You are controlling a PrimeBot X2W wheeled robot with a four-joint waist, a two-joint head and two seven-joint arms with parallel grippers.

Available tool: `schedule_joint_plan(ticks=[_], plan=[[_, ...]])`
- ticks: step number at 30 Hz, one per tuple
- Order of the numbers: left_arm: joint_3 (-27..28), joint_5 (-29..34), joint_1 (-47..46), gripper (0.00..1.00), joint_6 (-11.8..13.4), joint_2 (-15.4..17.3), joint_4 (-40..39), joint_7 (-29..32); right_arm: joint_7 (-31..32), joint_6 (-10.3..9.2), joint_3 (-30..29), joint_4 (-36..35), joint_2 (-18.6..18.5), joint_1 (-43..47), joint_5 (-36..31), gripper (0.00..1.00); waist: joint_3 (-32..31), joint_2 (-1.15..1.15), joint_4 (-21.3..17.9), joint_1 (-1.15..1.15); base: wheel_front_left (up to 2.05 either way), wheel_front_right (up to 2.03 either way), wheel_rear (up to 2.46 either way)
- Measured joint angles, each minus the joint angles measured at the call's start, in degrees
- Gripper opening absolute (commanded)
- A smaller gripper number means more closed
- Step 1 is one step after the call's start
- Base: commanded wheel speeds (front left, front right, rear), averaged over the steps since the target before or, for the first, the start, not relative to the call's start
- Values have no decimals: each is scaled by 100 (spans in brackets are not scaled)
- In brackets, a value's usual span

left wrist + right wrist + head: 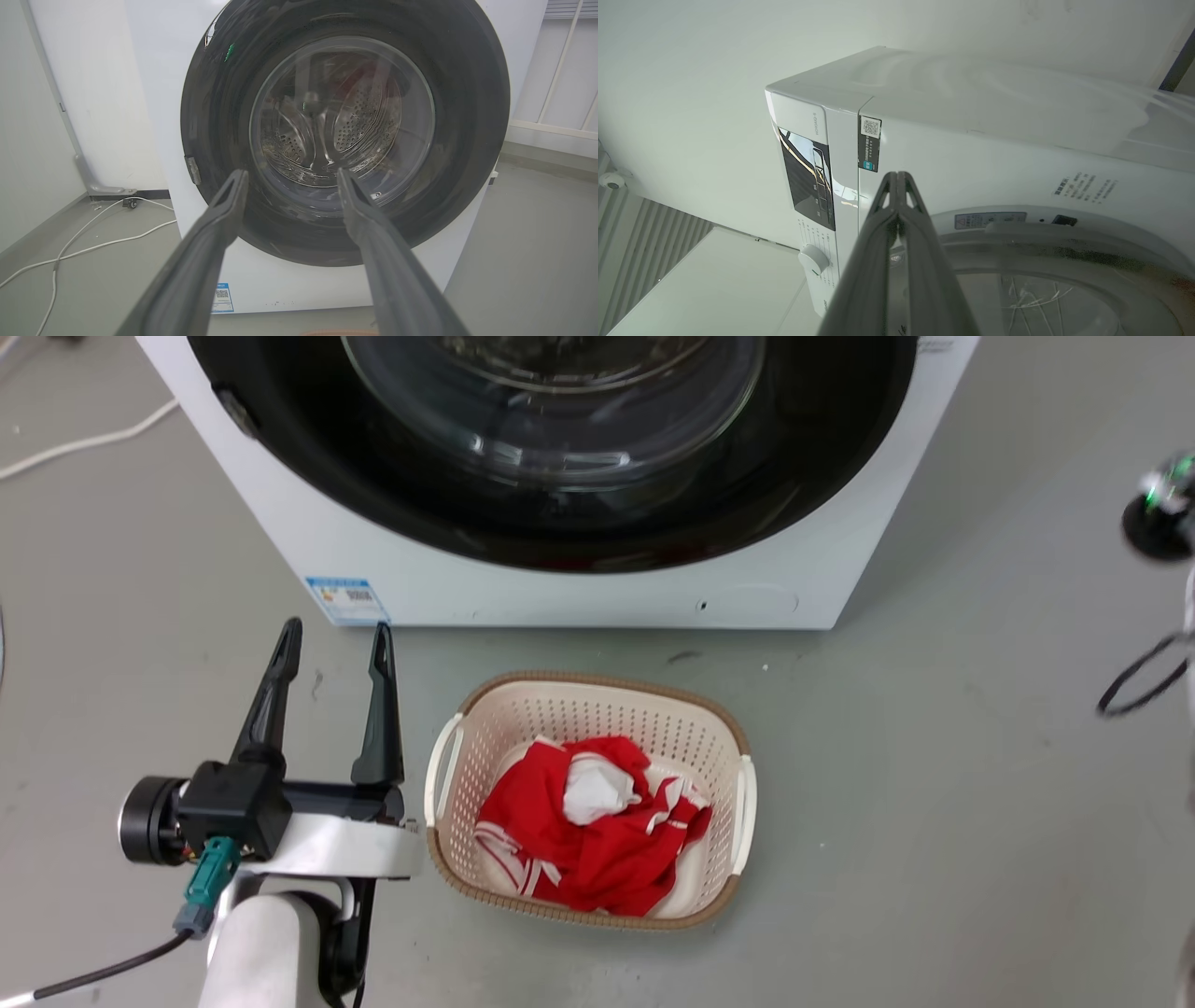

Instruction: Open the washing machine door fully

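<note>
The left gripper (337, 628) has its jaws wide apart and empty, next to the basket (607, 682) on the floor. The right gripper (898, 178) has its jaws pressed together. Farther off, the washing machine door (219, 116) looks shut flat against the machine. I think the opening has not begun yet.

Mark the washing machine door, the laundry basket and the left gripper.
washing machine door (219, 140): left wrist view, on the glossy black ring left of the glass.
laundry basket (597, 719): head view, on its perforated far wall.
left gripper (336, 630): head view, midway between its fingertips.
</note>
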Motion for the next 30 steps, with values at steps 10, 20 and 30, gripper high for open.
schedule_joint_plan(ticks=[10,20,30], plan=[[-73,-11,-370,100,-2,-19,-149,0,1151,0,969,1856,-385,-2048,-687,0,596,0,205,0,0,0,0],[-142,-13,-625,100,-2,-24,-236,0,1944,0,1550,3039,-376,-3346,-1268,0,1127,0,313,0,0,0,0],[-164,-20,-784,100,-1,-27,-236,0,2554,0,1780,3421,-292,-3794,-1483,0,1420,0,368,0,0,0,0]])
